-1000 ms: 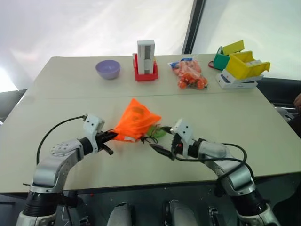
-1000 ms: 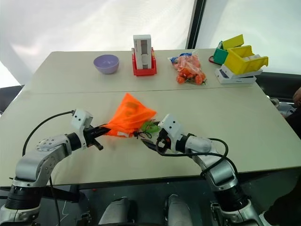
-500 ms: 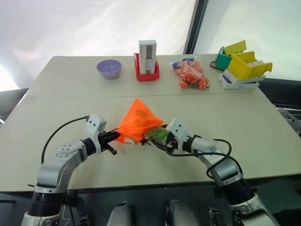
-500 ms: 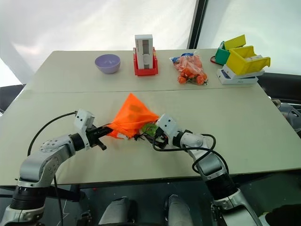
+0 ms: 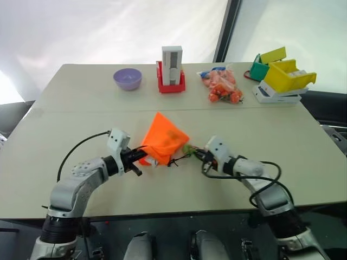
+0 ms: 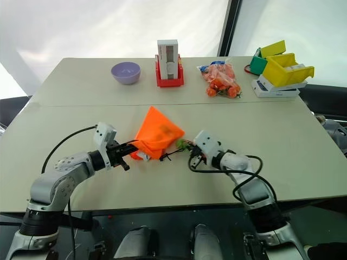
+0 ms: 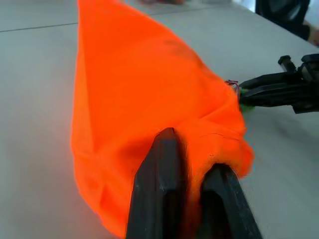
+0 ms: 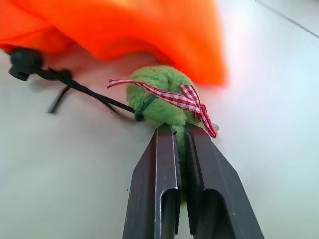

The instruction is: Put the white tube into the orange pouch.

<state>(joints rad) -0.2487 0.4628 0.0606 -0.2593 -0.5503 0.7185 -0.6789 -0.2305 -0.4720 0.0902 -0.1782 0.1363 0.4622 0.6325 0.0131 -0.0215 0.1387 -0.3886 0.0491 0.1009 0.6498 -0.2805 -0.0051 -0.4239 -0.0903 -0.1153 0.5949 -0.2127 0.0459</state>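
Closing step: left gripper (image 7: pixel 192 174) fingers pinching the orange pouch (image 5: pixel 164 138) fabric, right gripper (image 8: pixel 182 142) fingers clamped on lime-green ball (image 8: pixel 159 102); next, pulling cord (image 8: pixel 94 97) taut

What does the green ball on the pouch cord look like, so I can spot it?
On the table's near half lies the orange pouch. At its right end, the right gripper pinches a fuzzy green ball on a black cord, wearing a red-checked ribbon.

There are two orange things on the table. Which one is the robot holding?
The orange pouch near the front of the table, pinched by the left gripper. The bag of tomatoes lies at the far side, untouched.
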